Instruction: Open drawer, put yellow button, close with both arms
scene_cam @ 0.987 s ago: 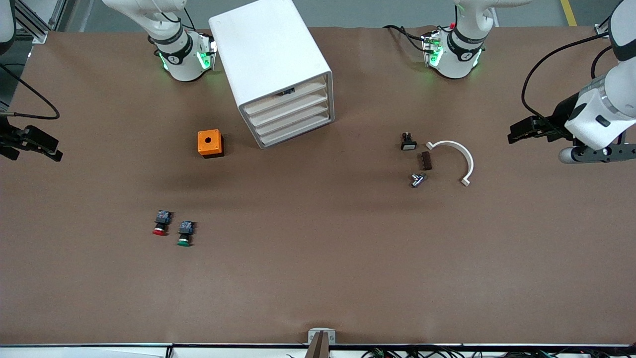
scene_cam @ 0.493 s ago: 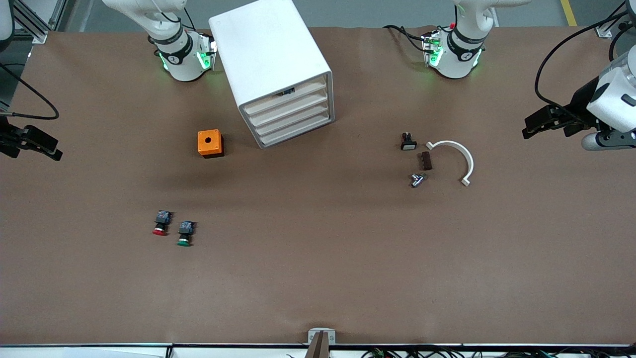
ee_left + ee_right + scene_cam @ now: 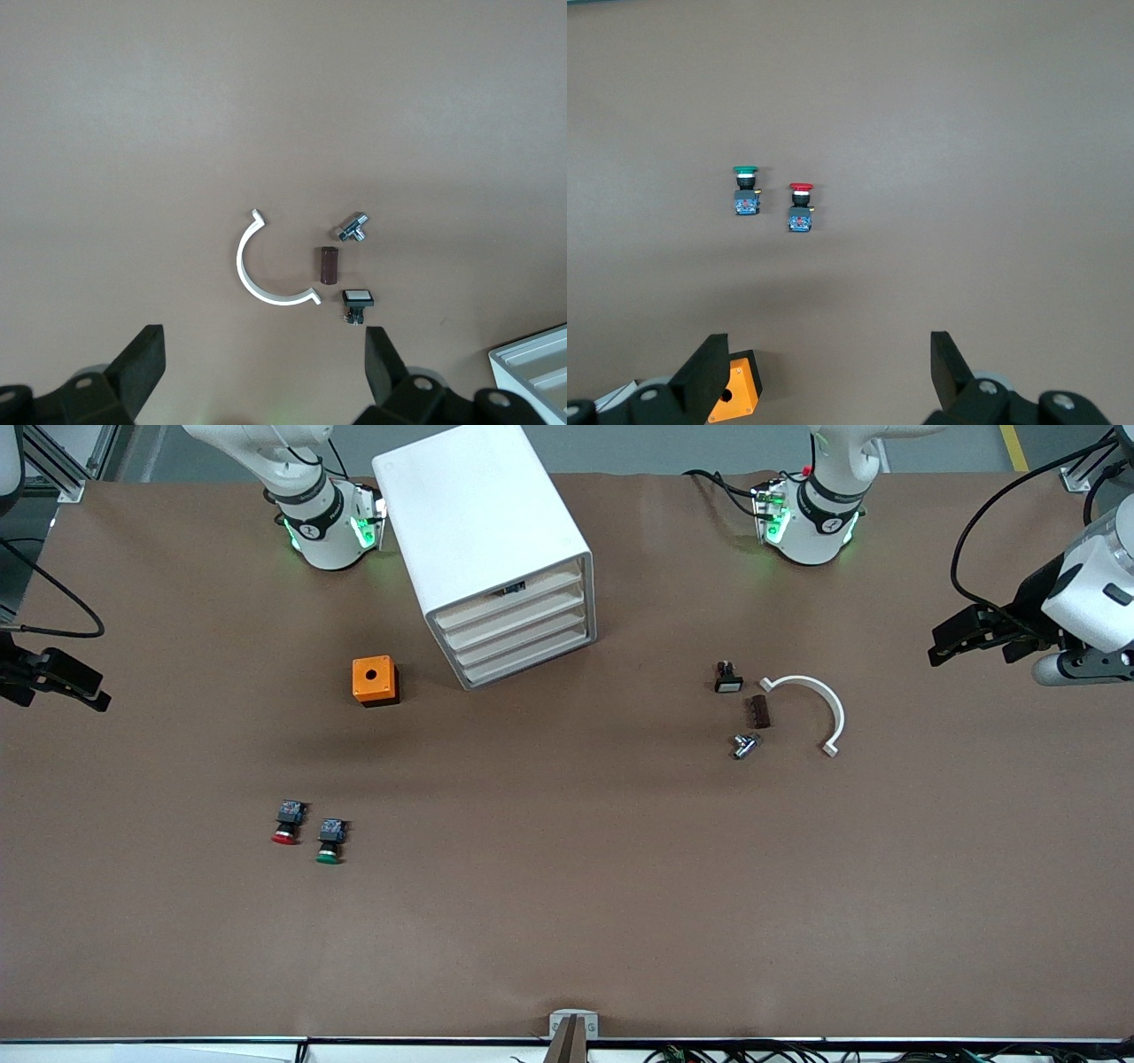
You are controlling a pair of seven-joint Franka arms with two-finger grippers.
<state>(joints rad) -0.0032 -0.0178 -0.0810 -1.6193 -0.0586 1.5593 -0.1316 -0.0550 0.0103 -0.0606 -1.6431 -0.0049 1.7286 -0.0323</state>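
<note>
The white cabinet [image 3: 478, 522] stands between the arm bases, and its corner shows in the left wrist view [image 3: 536, 372]. Its top drawer [image 3: 516, 602] is shut flush with the three below. A small dark thing sits at the slot above it; I cannot tell what it is. The yellow button is out of view. My left gripper [image 3: 943, 642] [image 3: 264, 363] is open and empty, held high over the left arm's end of the table. My right gripper [image 3: 84, 686] [image 3: 828, 367] is open and empty, over the right arm's end.
An orange box [image 3: 375, 680] [image 3: 735, 394] stands beside the cabinet. A red-capped button [image 3: 286, 824] [image 3: 800, 205] and a green-capped button [image 3: 330, 841] [image 3: 745, 189] lie nearer the camera. A white curved clip [image 3: 819, 700] [image 3: 257, 279], brown block [image 3: 758, 711], metal part [image 3: 744, 745] and white-capped switch [image 3: 727, 678] lie together.
My left gripper has drawn back toward the left arm's end of the table and risen a little. The right arm and the things on the table have not moved.
</note>
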